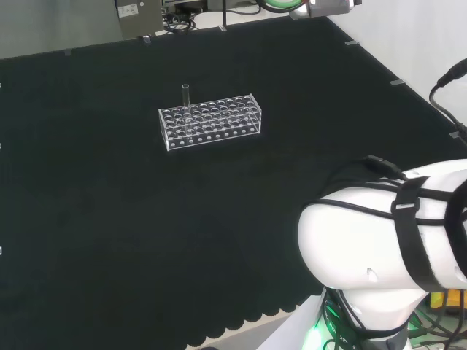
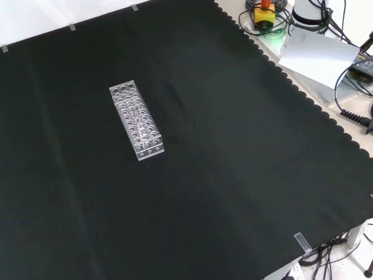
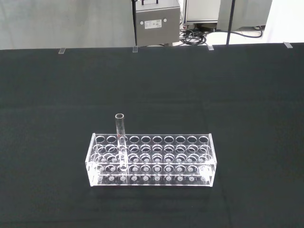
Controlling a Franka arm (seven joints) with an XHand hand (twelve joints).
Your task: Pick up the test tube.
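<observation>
In the head view's upper left of centre, a clear tube (image 1: pixel 186 109) stands upright in a clear rack (image 1: pixel 210 122) near its left end, its top poking above the holes. The rack sits alone on the black bench (image 1: pixel 109 219). I cannot tell how the hand is set.

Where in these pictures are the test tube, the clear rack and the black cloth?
test tube (image 3: pixel 120 130), wrist view, on its upper stem above the rack.
clear rack (image 3: pixel 190 178), wrist view, on its front wall.
black cloth (image 1: pixel 109 240), head view, on a bare part.
</observation>
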